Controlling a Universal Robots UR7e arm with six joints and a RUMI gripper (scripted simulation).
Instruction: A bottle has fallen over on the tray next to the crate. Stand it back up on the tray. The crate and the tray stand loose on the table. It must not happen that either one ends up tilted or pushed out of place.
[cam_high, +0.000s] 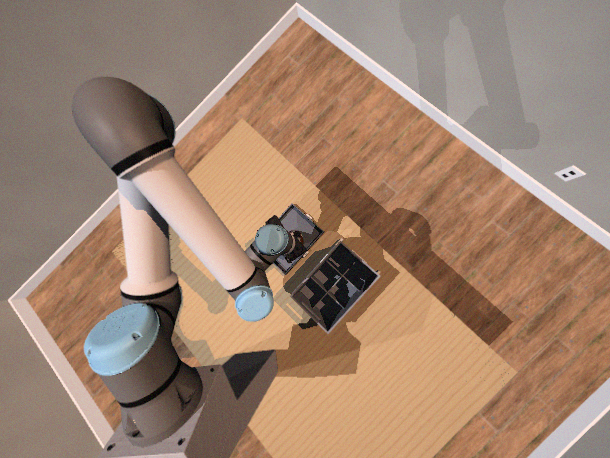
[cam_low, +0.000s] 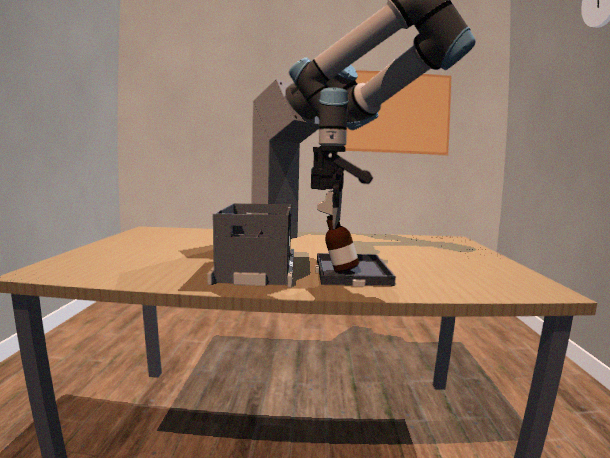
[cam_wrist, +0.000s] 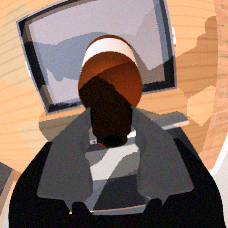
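Observation:
A brown bottle (cam_low: 341, 248) with a white label hangs neck-up from my gripper (cam_low: 332, 220), which is shut on its neck. The bottle tilts slightly, and its base is at the floor of the dark tray (cam_low: 356, 269); I cannot tell for sure whether it touches. In the wrist view the bottle (cam_wrist: 110, 92) sits between my two grey fingers, over the tray. From above, my wrist hides most of the bottle (cam_high: 299, 243) on the tray (cam_high: 303, 235).
A grey crate (cam_low: 252, 242) with inner dividers stands close to the left of the tray; from above the crate (cam_high: 335, 284) shows several compartments. The arm's base column stands at the table's back edge.

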